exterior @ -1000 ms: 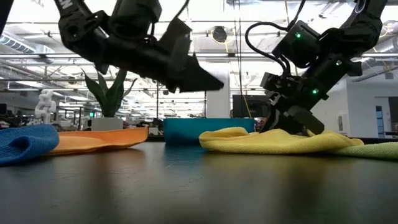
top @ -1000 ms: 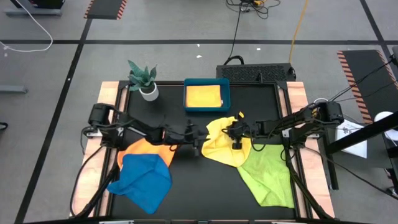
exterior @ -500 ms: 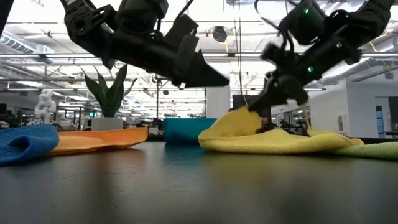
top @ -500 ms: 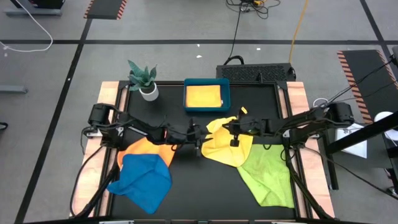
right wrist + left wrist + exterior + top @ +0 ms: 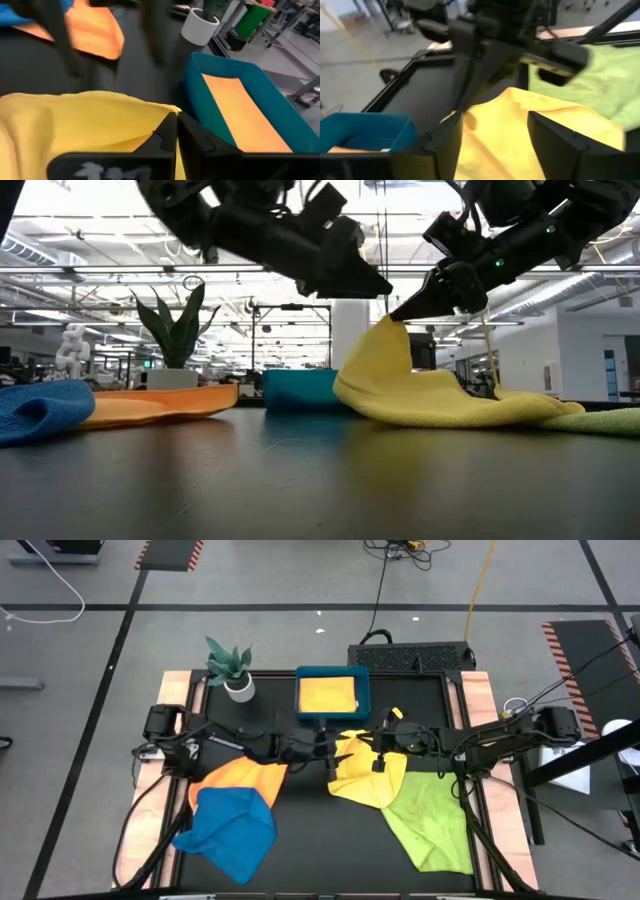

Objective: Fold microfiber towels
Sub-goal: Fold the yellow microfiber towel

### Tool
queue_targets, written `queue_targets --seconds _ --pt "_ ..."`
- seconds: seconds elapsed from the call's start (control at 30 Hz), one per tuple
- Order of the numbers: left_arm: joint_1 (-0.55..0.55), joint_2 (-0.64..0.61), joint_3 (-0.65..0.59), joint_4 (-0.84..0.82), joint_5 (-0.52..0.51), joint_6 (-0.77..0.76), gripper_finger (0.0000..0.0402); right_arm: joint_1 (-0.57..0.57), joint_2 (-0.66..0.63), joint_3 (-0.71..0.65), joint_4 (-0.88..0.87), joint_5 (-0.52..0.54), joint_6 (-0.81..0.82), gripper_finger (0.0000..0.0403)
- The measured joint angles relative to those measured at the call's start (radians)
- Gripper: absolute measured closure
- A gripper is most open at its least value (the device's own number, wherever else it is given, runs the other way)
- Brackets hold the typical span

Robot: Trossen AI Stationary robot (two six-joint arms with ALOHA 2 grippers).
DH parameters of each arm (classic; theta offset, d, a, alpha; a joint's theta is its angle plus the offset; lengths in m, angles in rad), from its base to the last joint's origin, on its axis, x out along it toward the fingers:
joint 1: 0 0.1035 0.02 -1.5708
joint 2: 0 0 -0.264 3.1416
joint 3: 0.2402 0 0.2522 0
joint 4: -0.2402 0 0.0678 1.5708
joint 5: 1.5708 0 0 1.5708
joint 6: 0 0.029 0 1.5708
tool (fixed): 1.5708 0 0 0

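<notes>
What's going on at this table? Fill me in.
Two robot arms are folding towels. The right gripper is shut on a corner of the yellow towel and holds it lifted above the table, near the blue tray. The left gripper hangs just beside that lifted corner with its jaws open, holding nothing. An orange towel, a blue towel and a green towel lie spread out, not yet folded. A folded towel lies in the tray.
</notes>
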State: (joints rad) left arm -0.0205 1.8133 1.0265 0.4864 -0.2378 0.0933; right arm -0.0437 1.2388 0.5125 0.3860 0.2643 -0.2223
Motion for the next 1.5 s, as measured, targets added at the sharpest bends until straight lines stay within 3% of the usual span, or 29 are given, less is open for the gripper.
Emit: queue_targets --seconds 0.17,0.5,0.97,1.3,1.5 --pt "0.023 0.000 0.062 -0.111 -0.037 -0.036 0.0152 0.000 0.000 0.000 0.013 -0.012 0.000 0.0402" --pt "0.027 0.000 0.067 -0.117 -0.051 -0.027 0.0151 0.001 -0.006 0.047 0.070 -0.059 -0.005 0.0403" --pt "0.027 0.000 0.067 -0.151 -0.064 0.031 0.0151 0.004 -0.006 0.147 -0.069 -0.059 -0.027 0.0403" --pt "0.026 -0.008 0.067 -0.188 -0.183 0.090 0.0151 0.033 -0.006 0.214 -0.167 -0.057 -0.049 0.0403" --pt "0.014 -0.047 0.067 -0.169 -0.183 0.133 0.0190 0.036 -0.006 0.236 -0.202 -0.056 -0.051 0.0403"
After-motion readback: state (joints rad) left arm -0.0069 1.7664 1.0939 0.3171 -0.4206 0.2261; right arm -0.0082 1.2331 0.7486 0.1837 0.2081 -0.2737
